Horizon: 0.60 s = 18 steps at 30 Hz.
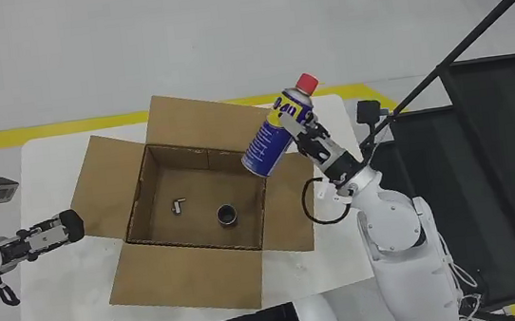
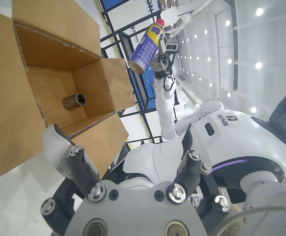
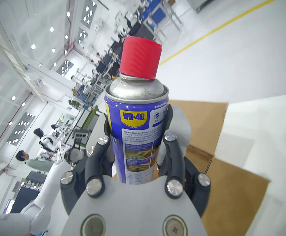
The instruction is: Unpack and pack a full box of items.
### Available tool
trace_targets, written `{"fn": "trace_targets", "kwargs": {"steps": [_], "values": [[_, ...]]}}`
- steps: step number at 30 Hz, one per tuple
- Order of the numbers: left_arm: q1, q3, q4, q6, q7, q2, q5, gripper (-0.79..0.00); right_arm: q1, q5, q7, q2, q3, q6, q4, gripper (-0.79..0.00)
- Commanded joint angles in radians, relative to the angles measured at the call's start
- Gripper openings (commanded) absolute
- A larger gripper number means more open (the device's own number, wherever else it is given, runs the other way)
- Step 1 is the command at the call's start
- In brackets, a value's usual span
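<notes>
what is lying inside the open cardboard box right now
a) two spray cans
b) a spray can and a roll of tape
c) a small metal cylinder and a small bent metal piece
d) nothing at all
C: a small metal cylinder and a small bent metal piece lie on the floor of the box, while the spray can is held in the air by the right gripper.

Top looks down; all 3 share box (image 1: 191,120).
</notes>
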Motion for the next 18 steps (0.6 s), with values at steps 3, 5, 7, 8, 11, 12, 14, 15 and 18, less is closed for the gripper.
{"fn": "trace_targets", "kwargs": {"steps": [3, 5, 7, 8, 11, 12, 14, 15, 18], "values": [[0.0, 0.0, 0.0, 0.0, 0.0, 0.0, 0.0, 0.0, -0.007, -0.018, -0.117, 0.008, 0.103, -0.041, 0.014, -0.785], [0.0, 0.0, 0.0, 0.0, 0.0, 0.0, 0.0, 0.0, -0.006, -0.06, -0.171, 0.013, 0.144, -0.053, 0.045, -0.785], [0.0, 0.0, 0.0, 0.0, 0.0, 0.0, 0.0, 0.0, -0.004, -0.108, -0.225, 0.016, 0.172, -0.063, 0.085, -0.785], [0.0, 0.0, 0.0, 0.0, 0.0, 0.0, 0.0, 0.0, -0.003, -0.128, -0.25, 0.018, 0.182, -0.069, 0.108, -0.785], [0.0, 0.0, 0.0, 0.0, 0.0, 0.0, 0.0, 0.0, 0.001, -0.164, -0.324, 0.021, 0.199, -0.083, 0.188, -0.785], [0.0, 0.0, 0.0, 0.0, 0.0, 0.0, 0.0, 0.0, 0.004, -0.162, -0.353, 0.021, 0.208, -0.075, 0.209, -0.785], [0.0, 0.0, 0.0, 0.0, 0.0, 0.0, 0.0, 0.0, 0.003, -0.207, -0.405, 0.023, 0.209, -0.085, 0.257, -0.785], [0.0, 0.0, 0.0, 0.0, 0.0, 0.0, 0.0, 0.0, 0.003, -0.2, -0.435, 0.022, 0.207, -0.083, 0.282, -0.785], [0.0, 0.0, 0.0, 0.0, 0.0, 0.0, 0.0, 0.0, 0.005, -0.313, -0.556, 0.023, 0.199, -0.084, 0.364, -0.785]]}}
